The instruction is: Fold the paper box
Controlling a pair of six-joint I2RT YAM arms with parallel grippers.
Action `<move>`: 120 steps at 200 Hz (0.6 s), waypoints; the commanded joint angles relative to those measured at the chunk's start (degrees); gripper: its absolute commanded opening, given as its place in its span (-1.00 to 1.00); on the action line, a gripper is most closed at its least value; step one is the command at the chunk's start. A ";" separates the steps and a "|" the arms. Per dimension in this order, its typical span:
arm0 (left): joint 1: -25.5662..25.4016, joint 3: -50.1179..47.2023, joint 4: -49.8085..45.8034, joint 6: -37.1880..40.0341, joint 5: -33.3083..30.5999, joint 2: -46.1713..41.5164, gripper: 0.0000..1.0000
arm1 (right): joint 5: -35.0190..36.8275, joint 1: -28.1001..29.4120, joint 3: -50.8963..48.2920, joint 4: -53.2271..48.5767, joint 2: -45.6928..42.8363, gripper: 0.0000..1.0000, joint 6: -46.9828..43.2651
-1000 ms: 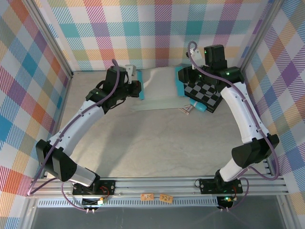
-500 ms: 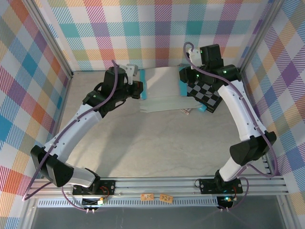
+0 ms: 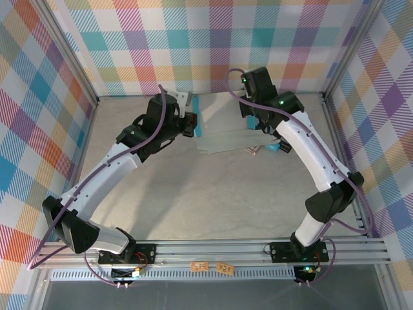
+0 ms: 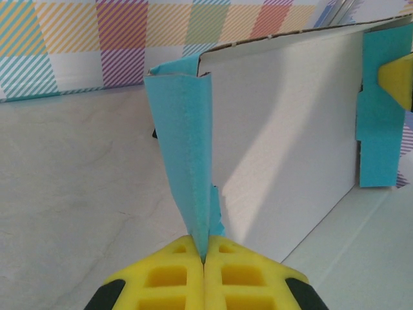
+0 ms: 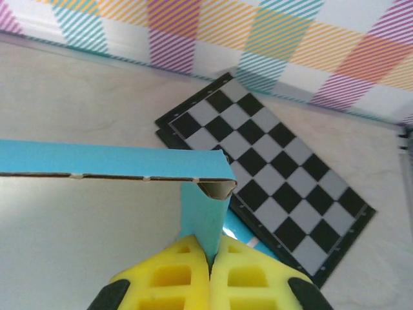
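Observation:
The paper box (image 3: 222, 132) is held up above the back of the table as a die-cut sheet, grey-white inner side up, with teal flaps raised at both ends. My left gripper (image 3: 195, 123) is shut on the left teal flap (image 4: 187, 161), which is pinched between the yellow fingertips (image 4: 174, 271). A white inner panel (image 4: 284, 142) stands upright beyond it. Across the sheet, my right gripper (image 3: 250, 121) is shut on the right teal flap (image 5: 205, 219), under a folded teal wall (image 5: 110, 160). The right gripper's yellow fingertip (image 4: 397, 77) shows at the sheet's far end.
A black-and-grey checkerboard (image 5: 271, 174) lies flat just right of the box, close to the plaid back wall (image 5: 258, 32). A slim teal object (image 3: 273, 147) sticks out beside the right arm. Bare table (image 3: 206, 194) stretches from the box toward the arm bases.
The right gripper has turned and shut on the box's right flap. The left gripper keeps its hold and has shifted slightly right with the sheet.

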 commanded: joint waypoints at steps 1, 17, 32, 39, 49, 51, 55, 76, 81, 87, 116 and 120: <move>-3.07 2.12 4.64 2.03 5.38 -0.90 -1.00 | 13.21 3.91 2.94 -2.33 1.80 -1.00 1.81; -3.37 2.13 5.31 2.03 5.26 -1.00 -1.00 | 19.88 5.21 6.35 -5.72 4.43 -1.00 2.17; -3.60 2.27 5.83 2.03 5.31 -1.01 -1.00 | 20.26 5.45 9.20 -8.49 6.02 -1.00 3.12; -3.67 2.27 6.06 1.89 5.41 -0.99 -1.00 | 19.66 5.47 10.07 -8.97 6.44 -1.00 3.11; -3.67 2.49 6.25 1.67 5.50 -0.95 -1.00 | 17.29 5.39 11.05 -9.01 6.81 -1.00 2.49; -3.66 2.57 6.25 1.61 5.50 -0.91 -1.00 | 16.73 5.33 11.25 -9.10 6.84 -1.00 2.44; -3.69 2.61 6.25 1.51 5.57 -0.86 -1.00 | 15.48 5.35 11.88 -9.29 7.04 -1.00 2.30; -3.69 2.72 6.48 0.98 5.85 -0.96 -1.00 | 2.18 4.01 13.27 -9.37 6.38 -1.00 2.81; -3.69 2.72 6.64 0.99 5.89 -1.14 -1.00 | -2.07 3.06 13.34 -9.51 6.10 -1.00 3.70; -3.70 2.72 6.69 0.88 5.93 -1.23 -1.00 | -7.33 1.82 12.90 -9.18 5.62 -1.00 4.70; -3.69 2.63 6.78 0.51 6.25 -1.71 -1.00 | -25.04 -2.22 5.78 -2.55 1.26 -1.00 5.33; -3.71 2.63 6.74 0.48 6.21 -1.74 -1.00 | -26.11 -2.35 4.92 -1.78 0.72 -1.00 5.20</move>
